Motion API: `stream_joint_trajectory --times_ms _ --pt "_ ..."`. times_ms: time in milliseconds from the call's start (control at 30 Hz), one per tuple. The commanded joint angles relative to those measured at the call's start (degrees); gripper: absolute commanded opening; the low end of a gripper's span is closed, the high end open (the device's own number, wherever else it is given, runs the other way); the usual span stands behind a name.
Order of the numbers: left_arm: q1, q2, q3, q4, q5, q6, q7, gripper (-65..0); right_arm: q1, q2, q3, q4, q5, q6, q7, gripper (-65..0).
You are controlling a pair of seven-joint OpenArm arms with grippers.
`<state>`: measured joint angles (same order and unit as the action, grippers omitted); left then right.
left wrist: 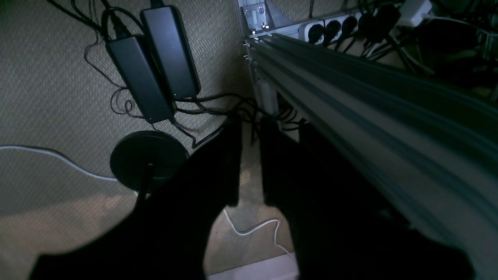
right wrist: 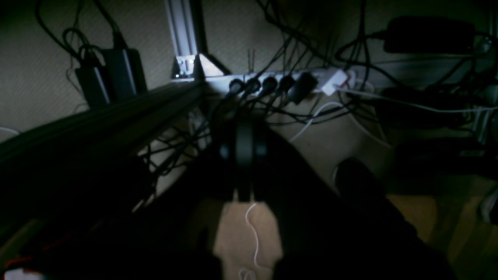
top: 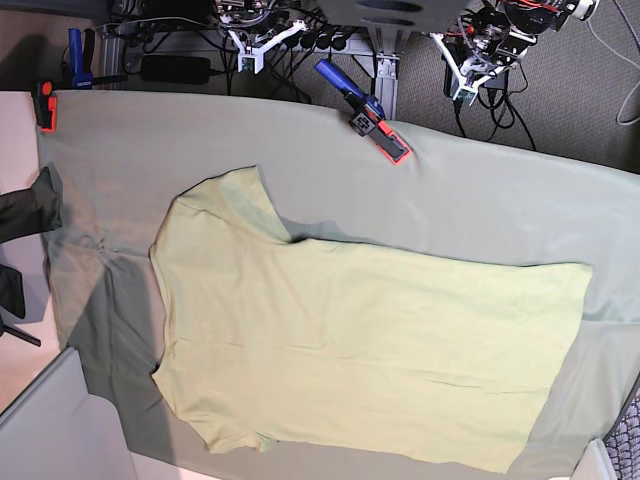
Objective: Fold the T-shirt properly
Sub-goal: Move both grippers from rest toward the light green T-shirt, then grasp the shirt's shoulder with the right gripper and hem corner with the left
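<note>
The pale yellow-green T-shirt [top: 350, 340] lies spread flat on the grey-green table cloth [top: 500, 210], neck end to the left, hem to the right, one sleeve [top: 235, 195] pointing to the far side. Both arms hang behind the table's far edge, away from the shirt. My left gripper [top: 463, 78] is at the top right; in the left wrist view its dark fingers [left wrist: 229, 163] stand a narrow gap apart over the carpet, the left gripper [left wrist: 251, 126] empty. My right gripper [top: 258, 48] is at the top left; in the right wrist view the right gripper [right wrist: 244, 155] is shut on nothing.
A blue-and-orange clamp [top: 368, 122] and an orange clamp [top: 45, 105] pin the cloth at the far edge. A dark garment [top: 25, 210] lies at the left edge. Behind the table are an aluminium frame rail [left wrist: 350, 101], a power strip [right wrist: 288, 83], power bricks [left wrist: 155, 62] and cables.
</note>
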<state>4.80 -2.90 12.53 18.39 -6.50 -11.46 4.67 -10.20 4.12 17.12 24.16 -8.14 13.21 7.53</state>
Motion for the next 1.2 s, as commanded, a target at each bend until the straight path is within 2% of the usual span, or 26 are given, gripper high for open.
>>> stream_joint_trajectory --times_ms 0,167,267,433,600,667,767,867,1000,1100,1167 --pt "0.7 -0.4 0.0 0.3 0.0 -1.0 -0.2 -56.3 -0.6 0.5 0.0 0.5 0.2 1.7 0.7 -65.0" --pt "3.9 -2.8 0.0 1.1 -0.1 -1.8 -3.4 -56.3 -3.4 1.1 0.0 2.6 0.2 1.8 1.7 -65.0" --pt "7.4 -4.6 0.0 4.4 -1.3 -6.5 -6.5 -56.3 -6.3 1.8 0.0 5.1 0.3 3.2 2.1 -65.0" --pt "14.6 -8.0 -1.9 14.4 -6.6 -15.3 -8.3 -56.3 -12.6 3.5 0.0 11.0 4.6 8.7 3.0 -65.0" --pt "22.4 -9.6 -9.2 26.8 -10.5 -25.3 -8.3 -56.3 -21.3 6.3 0.0 20.9 13.4 13.0 2.9 -65.0" --pt "25.7 -9.9 -12.2 31.9 -12.8 -28.2 -8.3 -56.3 -25.5 7.6 -0.2 26.0 17.2 14.2 2.6 -65.0" --pt "30.3 -10.5 -15.7 39.0 -15.8 -28.5 -8.3 -56.3 -32.3 9.9 -0.4 34.9 22.4 14.3 1.6 -65.0" --pt "34.5 -11.3 -19.3 46.1 -16.1 -28.5 -8.1 -56.3 -39.3 12.7 -0.4 44.9 27.5 14.3 -0.2 -65.0" --pt "41.8 -12.1 -24.3 58.9 -20.4 -28.5 -7.3 -55.7 -48.7 15.7 0.5 59.8 32.8 14.3 -0.3 -65.0" --pt "46.6 -13.1 -28.2 69.4 -25.8 -28.5 -4.3 -46.4 -53.6 16.0 3.6 71.3 38.1 14.3 -1.1 -65.0" --pt "48.6 -13.9 -31.0 76.1 -30.3 -28.5 0.0 -38.3 -54.5 16.0 6.3 77.7 43.3 14.3 -5.2 -65.0"
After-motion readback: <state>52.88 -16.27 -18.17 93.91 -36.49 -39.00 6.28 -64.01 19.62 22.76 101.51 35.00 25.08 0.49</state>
